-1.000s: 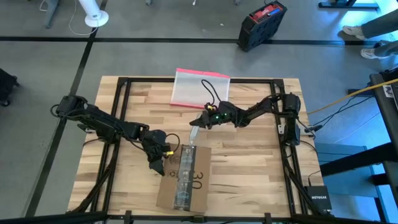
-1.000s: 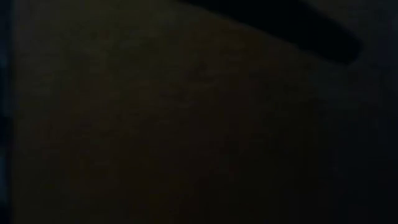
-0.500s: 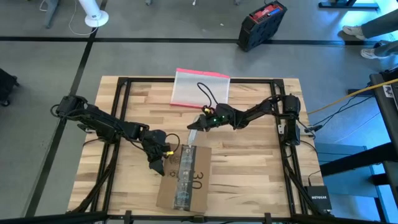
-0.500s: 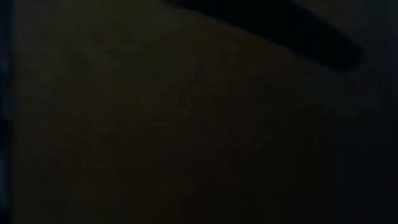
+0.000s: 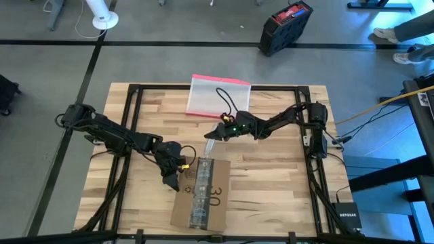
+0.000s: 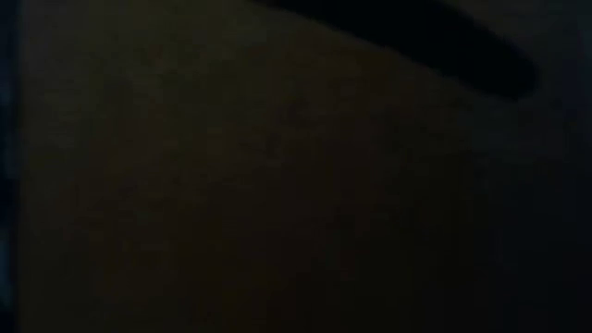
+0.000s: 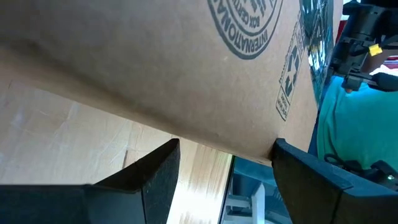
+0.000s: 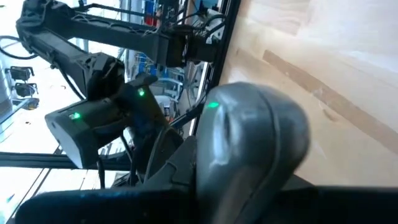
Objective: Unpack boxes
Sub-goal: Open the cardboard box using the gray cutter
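Pale wooden table (image 5: 271, 183) on grey floor (image 5: 169, 47), box (image 5: 201, 195) near its front edge.

On the wooden table (image 5: 271, 176), one cardboard box (image 5: 202, 195), one clear pouch (image 5: 218, 97) and two robot arms are counted, and one black and red case (image 5: 285, 27) is seen beyond it.
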You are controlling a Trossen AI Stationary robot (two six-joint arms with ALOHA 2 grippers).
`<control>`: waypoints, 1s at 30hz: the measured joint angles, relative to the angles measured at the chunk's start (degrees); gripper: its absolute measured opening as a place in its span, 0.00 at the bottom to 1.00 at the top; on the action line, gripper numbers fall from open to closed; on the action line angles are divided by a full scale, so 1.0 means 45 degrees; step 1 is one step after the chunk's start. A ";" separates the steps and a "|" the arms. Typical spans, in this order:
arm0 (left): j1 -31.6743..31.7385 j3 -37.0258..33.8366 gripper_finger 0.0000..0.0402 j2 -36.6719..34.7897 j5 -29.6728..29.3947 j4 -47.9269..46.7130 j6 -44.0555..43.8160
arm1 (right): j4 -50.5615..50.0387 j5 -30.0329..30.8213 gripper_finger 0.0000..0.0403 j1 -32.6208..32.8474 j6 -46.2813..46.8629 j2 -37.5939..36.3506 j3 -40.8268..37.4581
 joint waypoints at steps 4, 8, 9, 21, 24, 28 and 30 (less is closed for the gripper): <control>0.0000 0.0000 0.59 0.0000 0.0000 0.0003 0.0004 | -0.0210 0.0084 0.16 0.0235 -0.0066 0.0000 0.0009; -0.0010 0.0000 0.59 0.0000 0.0050 -0.0012 0.0007 | -0.0365 -0.0252 0.16 0.0343 -0.0286 -0.0012 0.0015; -0.0010 0.0000 0.59 0.0000 0.0053 -0.0012 0.0009 | -0.0346 -0.0298 0.16 0.0342 -0.0379 -0.0019 0.0015; 0.0754 -0.0039 0.59 -0.0528 -0.0079 -0.0010 0.0246 | -0.0338 -0.0751 0.16 0.0339 -0.0763 -0.0019 0.0010; 0.1305 -0.0047 0.59 -0.0911 -0.0213 -0.0395 0.0503 | -0.0343 -0.0789 0.16 0.0339 -0.0778 -0.0019 0.0005; 0.2031 -0.0044 0.59 -0.1508 -0.0279 -0.1031 0.1187 | -0.0352 -0.0816 0.16 0.0339 -0.0778 -0.0019 0.0000; 0.2403 0.0070 0.59 -0.1823 -0.0335 -0.1560 0.1670 | -0.0339 -0.0823 0.16 0.0339 -0.0783 -0.0019 0.0000</control>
